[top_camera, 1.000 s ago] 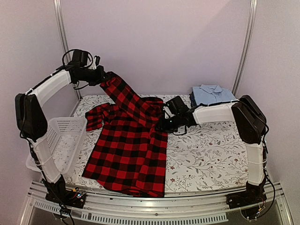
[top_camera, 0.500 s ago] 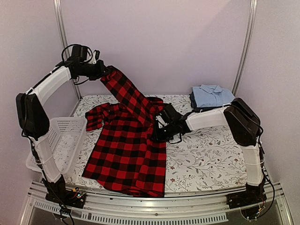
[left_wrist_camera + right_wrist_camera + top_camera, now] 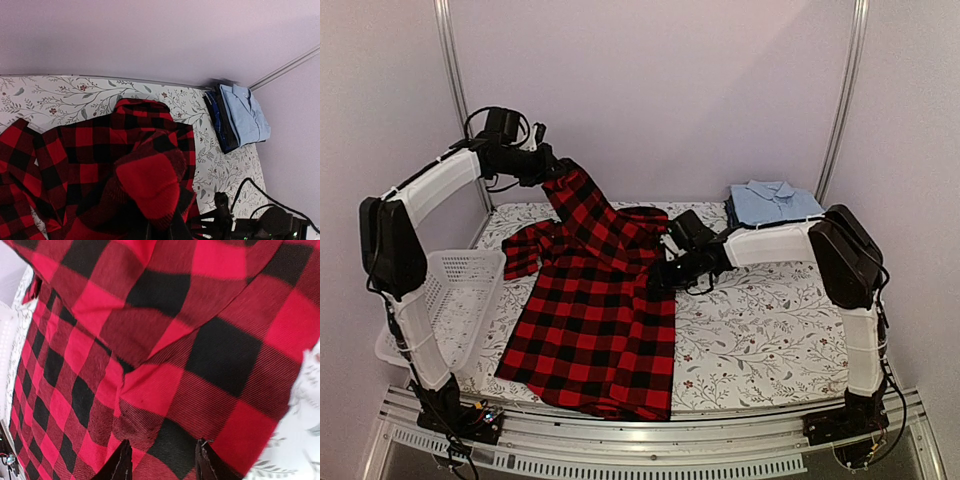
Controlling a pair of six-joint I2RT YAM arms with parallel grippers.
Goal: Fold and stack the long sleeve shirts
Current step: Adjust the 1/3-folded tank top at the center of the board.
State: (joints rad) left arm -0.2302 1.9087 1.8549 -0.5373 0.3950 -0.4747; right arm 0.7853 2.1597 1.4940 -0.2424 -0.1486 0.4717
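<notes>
My left claw (image 3: 546, 166) pinches the sleeve (image 3: 588, 205) of the red-and-black check shirt (image 3: 590, 330), high above the bench's (image 3: 760, 325) far-left corner. The sleeve slopes down toward my right claw (image 3: 662, 274), which is spread at the shirt's right edge. The body lies near-to-far, left of it.

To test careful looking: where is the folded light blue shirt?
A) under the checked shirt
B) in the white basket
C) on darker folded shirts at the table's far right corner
C: the light blue shirt lies atop the dark shirts, far right on the table.
</notes>
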